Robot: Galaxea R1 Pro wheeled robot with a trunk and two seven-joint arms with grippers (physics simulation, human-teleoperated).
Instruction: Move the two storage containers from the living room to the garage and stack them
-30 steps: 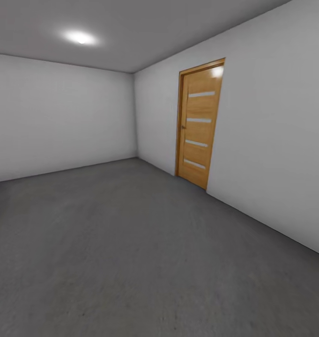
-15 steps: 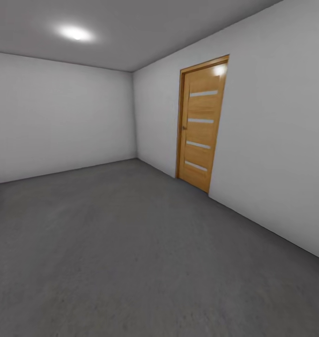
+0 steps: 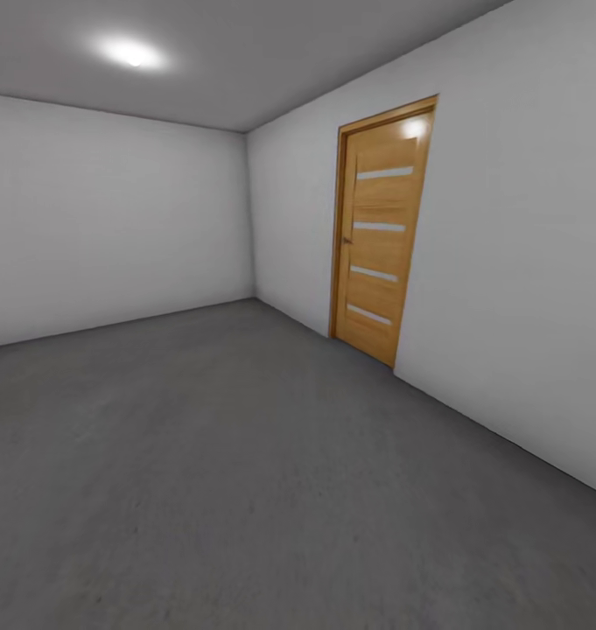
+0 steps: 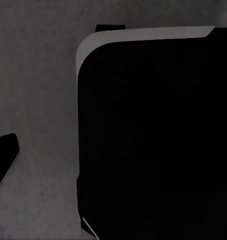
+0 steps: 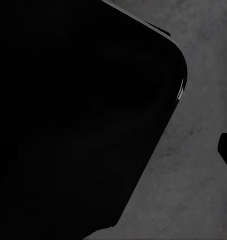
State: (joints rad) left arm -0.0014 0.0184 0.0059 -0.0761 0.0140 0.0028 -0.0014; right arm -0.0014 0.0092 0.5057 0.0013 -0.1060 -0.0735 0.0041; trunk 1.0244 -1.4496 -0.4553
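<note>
I am in the garage, a bare room with plain grey-white walls [image 3: 114,219] and a dark grey concrete floor [image 3: 245,472]. The two storage containers are out of view. In the left wrist view a dark sliver [image 4: 4,161] at the picture's edge may be one fingertip over the floor. The right wrist view has a similar dark sliver [image 5: 226,150]. Neither view shows a pair of fingers, so their state is unclear.
A shut wooden door [image 3: 381,232] with pale horizontal strips is set in the right wall. A ceiling light [image 3: 127,52] glows at the upper left. My black rounded base [image 4: 153,140] [image 5: 68,115] looms large in both wrist views above the speckled floor.
The whole head view has shifted: the door has grown slightly and slid right, and the ceiling light has drifted left. The camera moved; nothing in the room did.
</note>
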